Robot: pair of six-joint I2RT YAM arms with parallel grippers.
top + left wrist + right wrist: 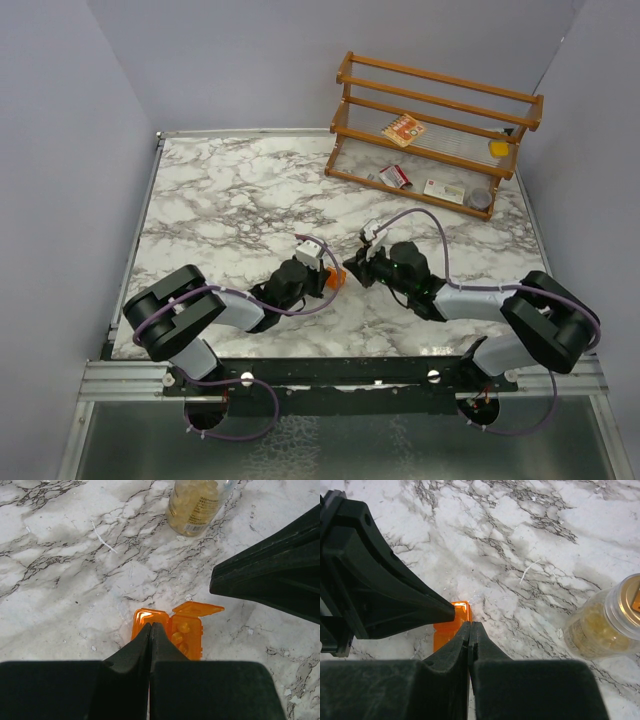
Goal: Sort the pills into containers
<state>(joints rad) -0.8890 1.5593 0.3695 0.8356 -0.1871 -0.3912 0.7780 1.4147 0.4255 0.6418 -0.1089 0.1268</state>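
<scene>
1. Left gripper (151, 626): fingers pressed flat together, nothing seen between them. The tips hang over the near edge of the orange box (186, 634).
2. Right gripper (470, 625): fingers likewise closed on each other. It comes at the same box from the opposite side, and the two sets of tips are almost nose to nose.
3. Orange box: on the marble table (220, 200), between the two grippers. Its lid flap is open, and yellowish pills (184, 628) show inside.
4. Clear jar (197, 502): on the marble near the box but apart from it, touched by neither gripper. Pale yellow contents, gold cap. Upright.
5. Wooden rack (435, 125): far right corner, well apart from both arms.
</scene>
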